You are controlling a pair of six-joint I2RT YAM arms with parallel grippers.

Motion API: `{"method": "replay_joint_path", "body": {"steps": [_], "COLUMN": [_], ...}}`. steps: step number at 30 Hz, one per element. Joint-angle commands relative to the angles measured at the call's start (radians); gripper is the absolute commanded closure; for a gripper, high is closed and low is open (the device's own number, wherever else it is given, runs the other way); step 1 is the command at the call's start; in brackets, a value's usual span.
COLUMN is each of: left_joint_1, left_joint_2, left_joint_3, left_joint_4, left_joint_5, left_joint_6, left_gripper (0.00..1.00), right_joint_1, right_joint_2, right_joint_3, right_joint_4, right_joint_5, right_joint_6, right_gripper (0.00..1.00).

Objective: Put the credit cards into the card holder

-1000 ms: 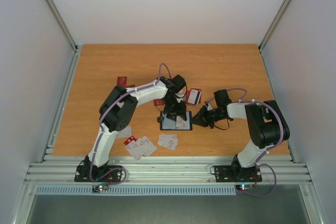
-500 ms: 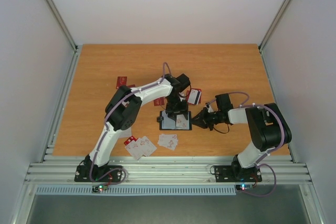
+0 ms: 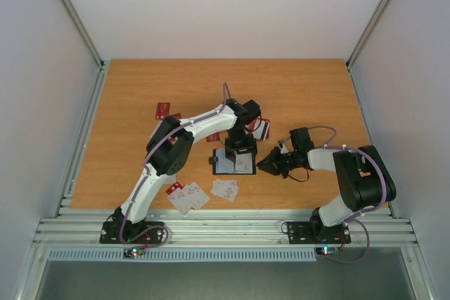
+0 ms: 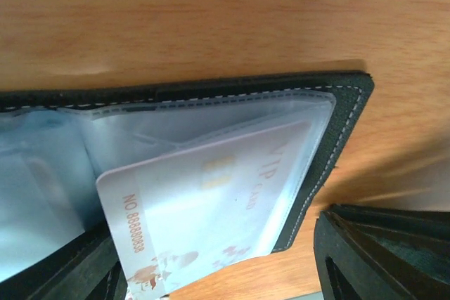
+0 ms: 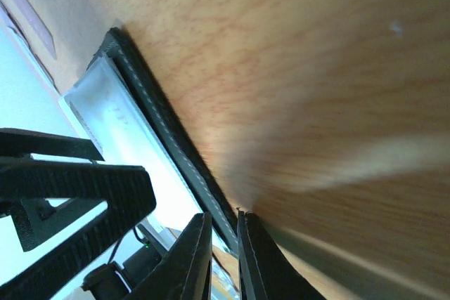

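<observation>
i am finding the card holder point(image 3: 234, 161) lying open on the table point(image 3: 309, 89), about mid-table between the two arms. the left pincer point(image 3: 239, 149) is hanging right over it with its jaws standing apart and gripping nothing. the right pincer point(image 5: 223, 219) is pinching, jaws almost together, on the holder's right edge, seemingly pinning it down. in the left wrist view a white card point(image 4: 211, 205) is sitting part-way inside a clear sleeve point(image 4: 309, 114), its numbered end sticking out. loose cards point(image 3: 188, 196) are lying near the front edge, some just in front of the holder. i am judging the cards light, thin, stiff and slick, so i am expecting them to need taking by a short edge. the holder is looking soft and floppy and its sleeve flimsy, so it is wanting a hold on the stitched rim.
</observation>
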Motion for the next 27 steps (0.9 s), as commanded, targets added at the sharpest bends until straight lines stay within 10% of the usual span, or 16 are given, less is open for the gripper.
{"method": "replay_joint_path", "body": {"steps": [1, 12, 19, 27], "left_joint_1": [-0.005, -0.018, -0.018, -0.018], "left_joint_2": [0.061, 0.079, 0.122, 0.057], "left_joint_3": [0.038, 0.061, 0.147, 0.119], "left_joint_4": [-0.139, -0.072, -0.034, -0.046], "left_joint_5": [-0.068, -0.035, -0.025, -0.045], "left_joint_6": [-0.095, -0.208, -0.035, 0.069], "left_gripper": [0.3, 0.38, 0.52, 0.28], "right_joint_1": [0.005, 0.035, 0.049, 0.047], "right_joint_2": [-0.041, -0.086, -0.145, -0.24], "right_joint_3": [-0.013, -0.021, -0.002, 0.107], "right_joint_4": [-0.081, -0.123, -0.23, -0.475], "right_joint_5": [0.048, 0.087, 0.125, 0.217], "right_joint_6": [0.005, 0.02, -0.01, -0.148], "right_gripper": [0.87, 0.88, 0.88, 0.87]}}
